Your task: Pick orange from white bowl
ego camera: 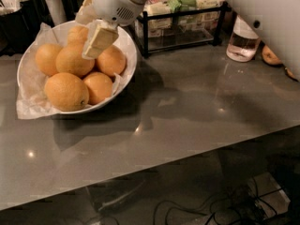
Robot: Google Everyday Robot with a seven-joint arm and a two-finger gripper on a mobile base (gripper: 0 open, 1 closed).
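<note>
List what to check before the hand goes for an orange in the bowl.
1. Hand over the bowl: ok, it hangs above the middle of the pile.
2. Orange under the hand, reachable: ok, it lies on top, partly hidden by the hand.
3. Orange already held: not yet.
4. Bowl upright on the table: ok.
5. Rack and bottle away from the hand: ok, both stand to the right of the bowl.
</note>
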